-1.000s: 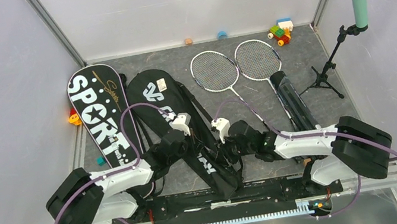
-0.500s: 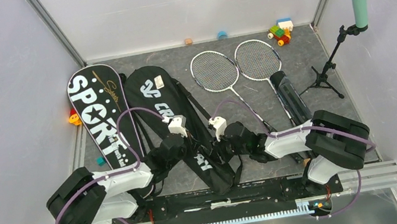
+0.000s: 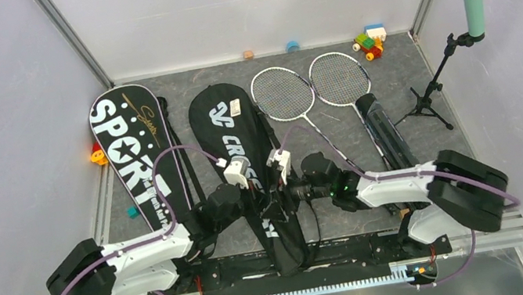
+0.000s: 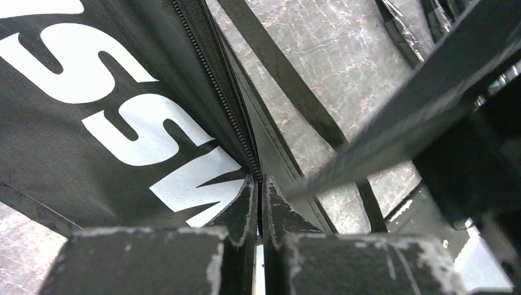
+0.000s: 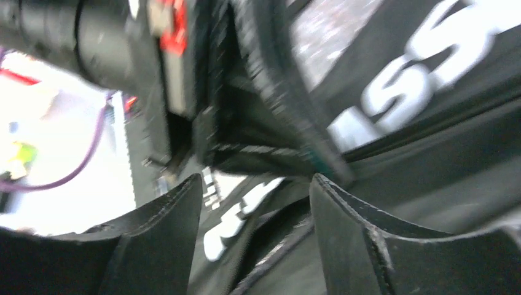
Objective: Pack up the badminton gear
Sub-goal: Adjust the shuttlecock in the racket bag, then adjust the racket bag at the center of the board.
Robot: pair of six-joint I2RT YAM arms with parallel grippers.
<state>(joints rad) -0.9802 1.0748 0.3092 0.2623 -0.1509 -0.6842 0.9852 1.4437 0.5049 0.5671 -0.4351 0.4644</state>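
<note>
Barely started. Both rackets (image 3: 283, 95) lie bare on the grey mat (image 3: 436, 145), upper centre of the top view: thin shafts, stringed oval heads side by side. Long black tube (image 3: 384, 128) sits just right of them, also out. SPORT bag (image 3: 134, 156) lies flat at left, no gripper on it. CROSSWAY bag (image 3: 238, 147), mid-frame, is soft woven black fabric with a toothed zip. Left gripper (image 4: 260, 184) is clenched on its zip edge. Right gripper (image 5: 256, 184) has its jaws apart over the bag, holding nothing. No shuttlecocks visible. Left to do: open the bag, load, zip.
</note>
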